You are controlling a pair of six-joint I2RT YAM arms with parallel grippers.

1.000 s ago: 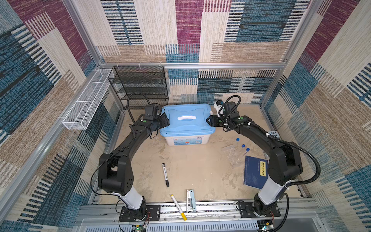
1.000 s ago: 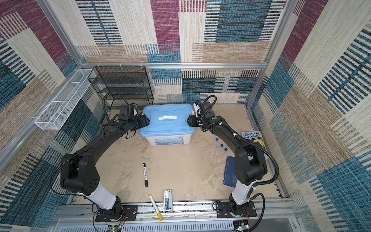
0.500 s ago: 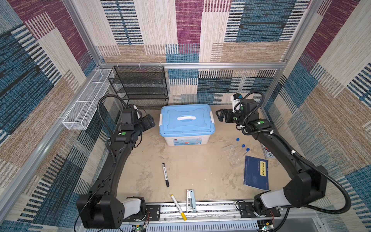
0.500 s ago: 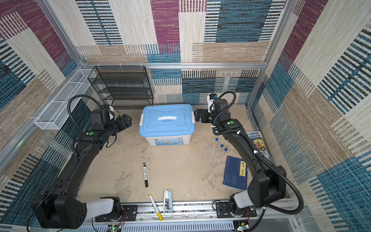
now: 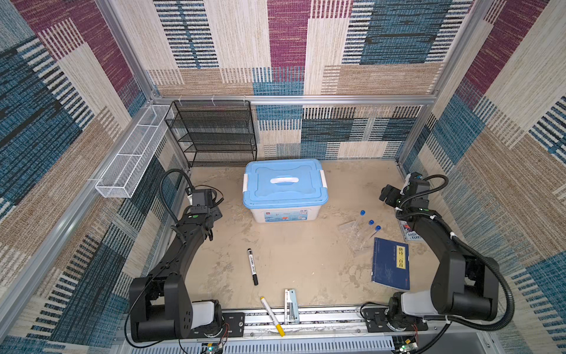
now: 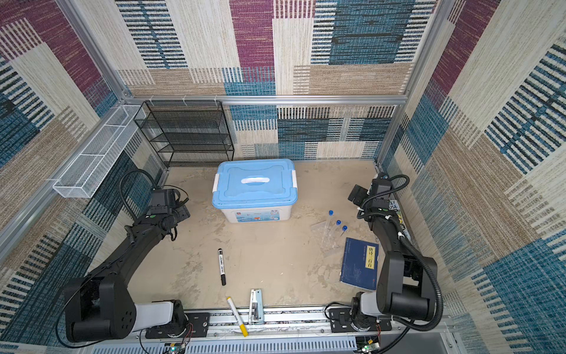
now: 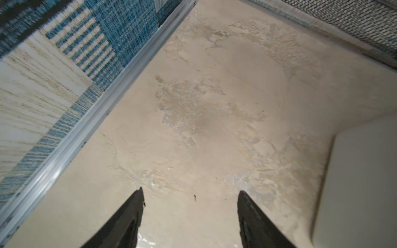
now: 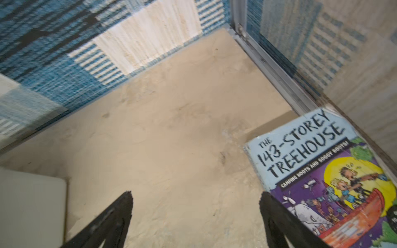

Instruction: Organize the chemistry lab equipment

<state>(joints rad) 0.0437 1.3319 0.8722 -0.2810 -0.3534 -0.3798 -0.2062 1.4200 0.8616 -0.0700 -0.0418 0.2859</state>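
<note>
Three clear test tubes with blue caps [image 5: 371, 223] [image 6: 338, 223] lie on a clear tube rack [image 5: 355, 237] on the floor right of centre in both top views. A stapler lies at the front edge. My left gripper [image 5: 215, 212] [image 7: 190, 193] hangs open over bare floor to the left of the blue-lidded box [image 5: 284, 184]. To the right of the box, my right gripper [image 5: 386, 195] [image 8: 195, 195] is open and empty over the floor, beside an illustrated book [image 8: 322, 171].
A black marker [image 5: 252, 266] and a yellow-tipped marker [image 5: 272, 315] lie near the front. A blue book [image 5: 390, 265] lies by the tube rack. A black mesh shelf [image 5: 214, 135] stands at the back left, and a white wire basket [image 5: 131, 153] hangs on the left wall.
Both arms have pulled back from the sides of the blue-lidded box toward the outer walls. The right jaws now stand wider apart.
</note>
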